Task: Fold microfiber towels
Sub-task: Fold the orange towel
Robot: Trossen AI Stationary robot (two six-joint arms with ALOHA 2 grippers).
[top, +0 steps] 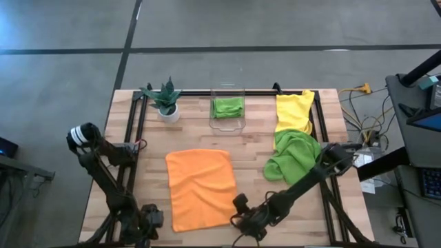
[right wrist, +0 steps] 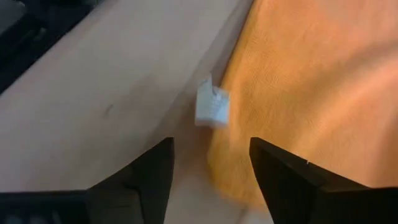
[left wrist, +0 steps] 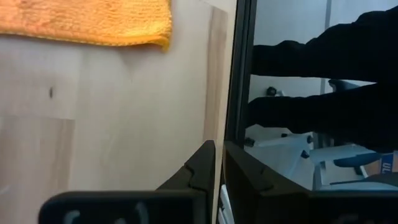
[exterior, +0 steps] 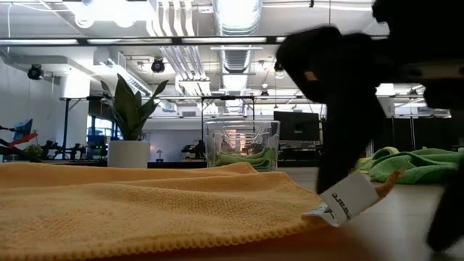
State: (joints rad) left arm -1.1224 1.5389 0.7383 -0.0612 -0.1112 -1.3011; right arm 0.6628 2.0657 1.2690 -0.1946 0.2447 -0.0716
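An orange microfiber towel [top: 200, 187] lies spread flat on the table's middle, with a white tag [right wrist: 212, 109] at its near right corner. My right gripper [top: 239, 210] hangs open over that corner [right wrist: 233, 177], which lies between and below its fingers. My left gripper [left wrist: 219, 168] is shut at the table's near edge, close to the towel's near left corner [left wrist: 146, 31], and touches nothing. A lime green towel [top: 293, 155] lies bunched at the right. A yellow towel [top: 295, 110] lies beyond it. Another green towel [top: 228, 107] sits folded in the clear bin [top: 227, 124].
A small potted plant [top: 167, 102] stands at the far left of the table. A black frame rail [left wrist: 239, 93] runs along the table's near edge beside my left gripper. Bare wood [top: 148, 172] shows left of the orange towel.
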